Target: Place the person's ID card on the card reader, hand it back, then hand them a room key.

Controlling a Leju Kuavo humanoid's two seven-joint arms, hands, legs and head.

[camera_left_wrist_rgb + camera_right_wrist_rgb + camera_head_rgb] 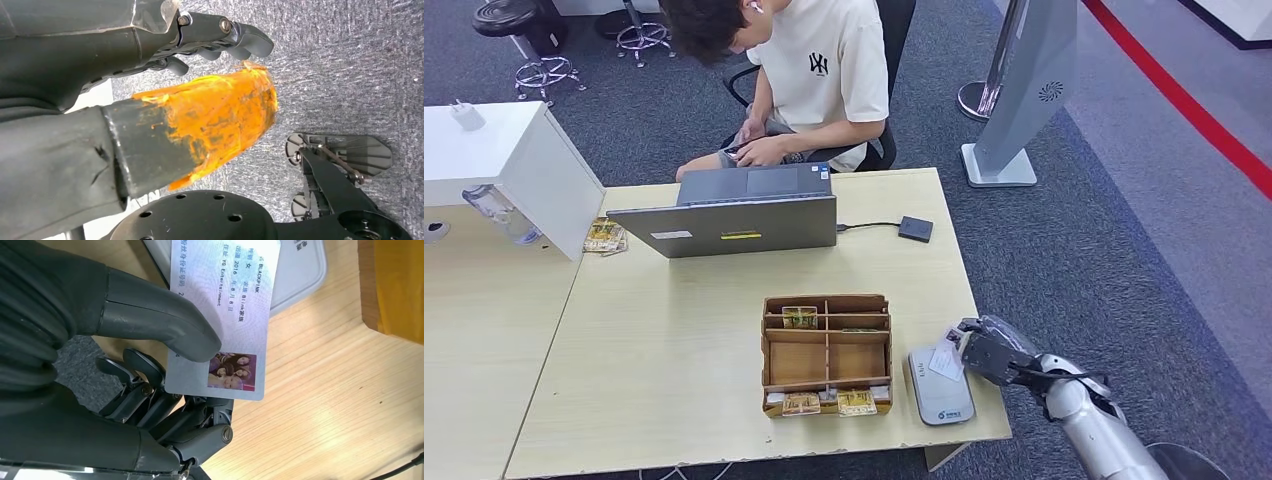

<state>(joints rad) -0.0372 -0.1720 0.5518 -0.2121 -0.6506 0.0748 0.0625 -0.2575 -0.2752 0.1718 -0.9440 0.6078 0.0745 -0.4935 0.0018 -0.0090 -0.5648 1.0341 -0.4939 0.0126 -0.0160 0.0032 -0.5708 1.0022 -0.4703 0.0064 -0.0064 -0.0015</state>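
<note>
You had the ID card [220, 315] pinched between thumb and fingers [160, 322] of the right hand [986, 350], held over the far right part of the card reader [941, 395] on the counter [674, 370]; whether it touched was unclear. First step, by my reading: you next needed to lay it flat on the reader and let go. The left hand [210, 37] hung by the floor, seemingly empty, fingers partly curled. The room keys were hard to pick out.
</note>
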